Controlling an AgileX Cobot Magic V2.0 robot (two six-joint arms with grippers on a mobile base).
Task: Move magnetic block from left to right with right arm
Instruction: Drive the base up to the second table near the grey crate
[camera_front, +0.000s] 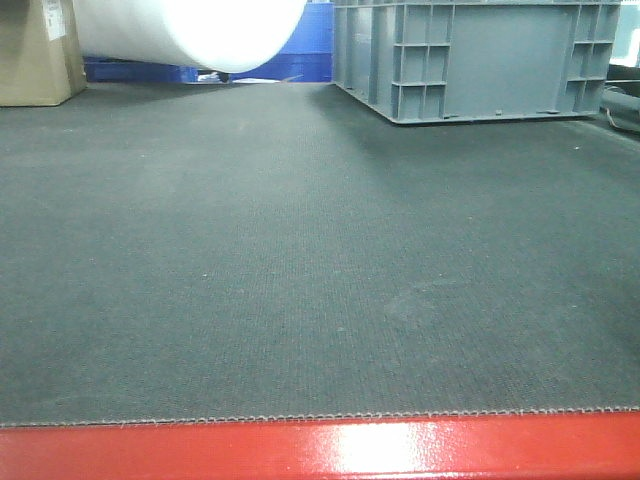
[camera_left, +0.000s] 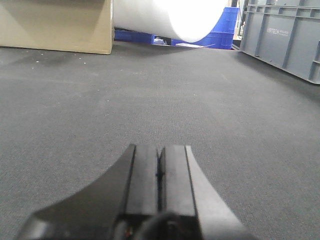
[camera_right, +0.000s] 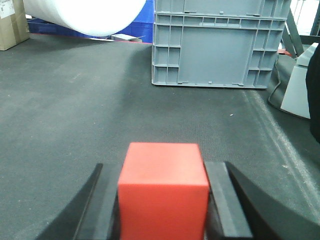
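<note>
I'm looking across the worktop (camera_front: 300, 250), a wide dark grey ribbed mat with a glossy red bar (camera_front: 320, 450) along its near edge in the front view. At the far side a big white roll (camera_front: 190, 30) overhangs the mat. A grey crate (camera_right: 215, 45) of ribbed plastic stands on the mat towards the right, and from my low cameras I cannot see into it. A cardboard box (camera_left: 55, 25) sits at the far left, and blue bins (camera_left: 220, 30) show behind the roll. My left hand (camera_left: 159, 150) hangs low over bare mat, its two black fingers pressed together with nothing between them. My right hand (camera_right: 162, 167) is clamped on the block (camera_right: 163, 192), one finger flat against each side face. The block is a small matte red cube with smooth, unmarked faces, filling the gap between the fingers. I cannot tell whether it rests on the mat or is lifted off it.
</note>
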